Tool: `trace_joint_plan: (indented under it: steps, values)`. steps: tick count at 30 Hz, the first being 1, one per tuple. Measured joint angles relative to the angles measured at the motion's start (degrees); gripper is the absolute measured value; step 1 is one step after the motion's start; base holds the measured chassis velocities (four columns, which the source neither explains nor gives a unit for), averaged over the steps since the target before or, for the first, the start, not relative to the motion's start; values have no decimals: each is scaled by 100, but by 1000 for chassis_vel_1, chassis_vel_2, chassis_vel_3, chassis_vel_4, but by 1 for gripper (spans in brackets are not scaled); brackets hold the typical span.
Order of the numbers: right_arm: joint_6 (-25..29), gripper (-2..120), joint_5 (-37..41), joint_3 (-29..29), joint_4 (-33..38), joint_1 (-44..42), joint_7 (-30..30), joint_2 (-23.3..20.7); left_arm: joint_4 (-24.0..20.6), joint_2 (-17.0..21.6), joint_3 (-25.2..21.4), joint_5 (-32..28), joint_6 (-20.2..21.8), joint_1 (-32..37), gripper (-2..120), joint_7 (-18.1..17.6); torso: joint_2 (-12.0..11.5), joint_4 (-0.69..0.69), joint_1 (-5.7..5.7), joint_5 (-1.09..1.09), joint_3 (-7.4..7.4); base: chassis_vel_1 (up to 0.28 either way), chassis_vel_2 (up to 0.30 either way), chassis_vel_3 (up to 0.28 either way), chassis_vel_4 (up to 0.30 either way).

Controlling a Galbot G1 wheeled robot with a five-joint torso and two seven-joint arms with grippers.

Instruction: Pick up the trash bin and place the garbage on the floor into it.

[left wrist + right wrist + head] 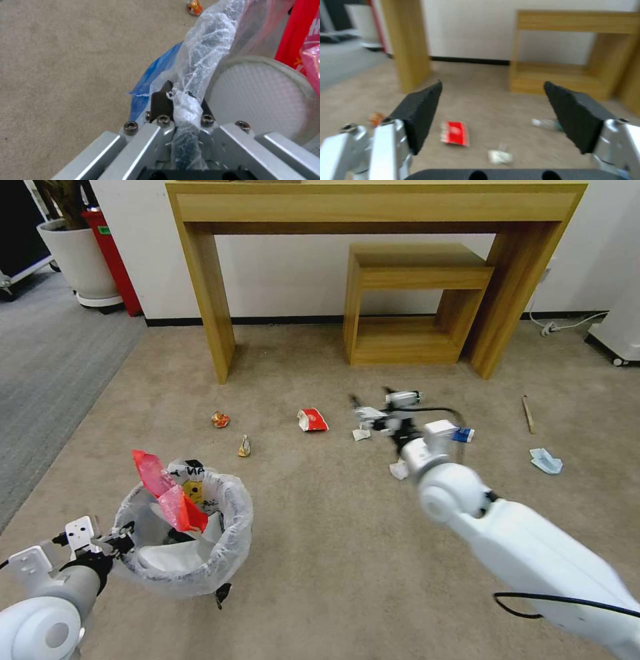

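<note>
The beige carpet floor (480,95) carries, between and beyond the spread right fingers (420,115), a red-white wrapper (455,130) and crumpled white paper (500,157), a small bottle (546,123) near the far finger, and an orange wrapper (376,117) outside the near one.

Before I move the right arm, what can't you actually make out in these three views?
- Trash bin bottom, head view: hidden under the red plastic bag and a white slipper.
- Litter ahead of the right gripper, head view: partly hidden by the gripper.
- Small white scrap, right wrist view: blurred.
- Left gripper pads: buried in liner.
</note>
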Motion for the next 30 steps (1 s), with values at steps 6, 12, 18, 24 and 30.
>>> trace_joint_plan:
  steps: [6, 12, 18, 24, 30]
  values:
    - [16, 88, -161, 977, 191, -1047, 26, -175, 31, -40, 81, 204, 0, -12, 1, 308, 0, 0, 0, 2, 0, 0, 0, 0, 0]
    - [374, 96, -411, 1967, 431, -2086, -120, -271, 47, -4, 165, 250, -16, -69, 1, 397, 0, 0, 0, 1, 0, 0, 0, 0, 0]
    - [628, 96, -656, 2188, 467, -2496, -126, -134, 55, 39, 112, 247, -20, -56, 1, 408, 0, -1, 0, 1, 0, 0, 0, 0, 0]
    - [760, 96, -812, 2186, 377, -2520, -130, 26, -29, 122, -83, 125, -28, 75, 1, 408, 0, 1, 0, -1, 0, 0, 0, 0, 0]
    - [763, 95, -899, 2122, 322, -2500, -125, 178, -77, 220, -241, -10, -35, 140, 1, 401, 0, 1, 0, 0, 0, 0, 0, 0, 0]
